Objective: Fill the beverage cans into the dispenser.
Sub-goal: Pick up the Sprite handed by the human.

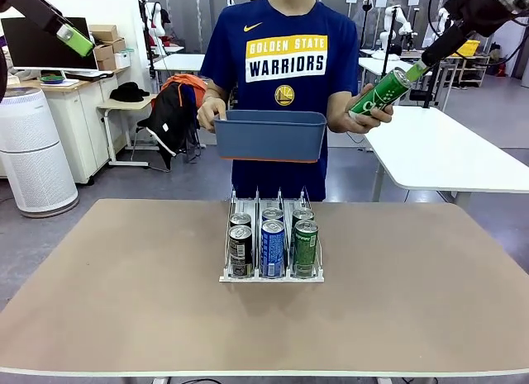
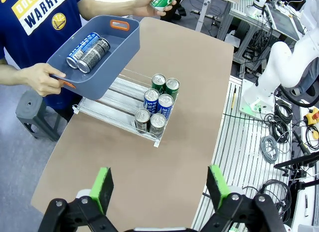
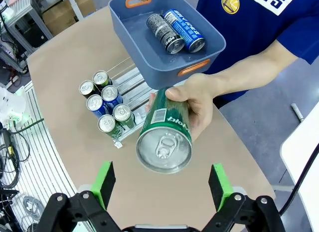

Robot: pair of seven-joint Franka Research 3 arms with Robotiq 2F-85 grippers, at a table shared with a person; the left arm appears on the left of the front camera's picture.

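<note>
The dispenser [image 1: 271,277] stands mid-table with several beverage cans [image 1: 272,245] in its three lanes: black on the left, blue in the middle, green on the right. The person holds a green can [image 1: 380,92] out towards my right gripper [image 1: 417,68]. In the right wrist view this can [image 3: 167,132] points its silver top at me, just beyond my open gripper [image 3: 162,184], still in the person's hand [image 3: 199,100]. My left gripper [image 2: 159,187] hangs open, high over the table's left side [image 1: 74,39], holding nothing.
With the other hand the person holds a blue-grey bin [image 1: 271,136] above the dispenser's far end. In it lie a blue can [image 3: 184,30] and a black can [image 3: 164,33]. Bare tabletop [image 1: 124,277] surrounds the dispenser.
</note>
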